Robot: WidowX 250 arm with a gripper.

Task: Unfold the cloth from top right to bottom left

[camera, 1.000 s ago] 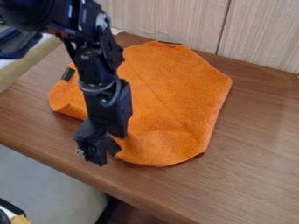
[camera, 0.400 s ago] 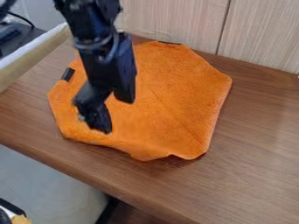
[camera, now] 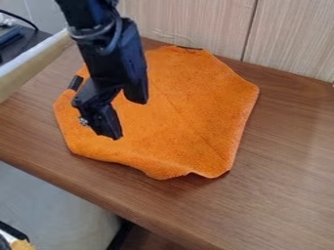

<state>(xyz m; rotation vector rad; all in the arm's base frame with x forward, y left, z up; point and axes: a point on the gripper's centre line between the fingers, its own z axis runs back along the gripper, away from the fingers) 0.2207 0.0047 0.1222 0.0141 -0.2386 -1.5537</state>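
Over the left part of the cloth hangs the black gripper (camera: 125, 116), its two fingers apart with orange fabric visible between and below them. The orange cloth (camera: 189, 107) lies mostly flat on the wooden table, with a faint diagonal crease across its middle. Its near edge is wavy and a little raised, with a small notch toward the near right corner. A black tag (camera: 75, 83) sits on the left edge. Part of the upper left of the cloth is hidden behind the arm.
The brown wooden table (camera: 281, 176) extends around the cloth. Pale wood panels (camera: 287, 39) stand along its back. A beige-edged ledge (camera: 32, 63) borders the upper left, and the table's front edge runs diagonally at lower left.
The gripper has moved up. The cloth's near left part has spread out toward the front left, and its near edge has changed from rounded to wavy.
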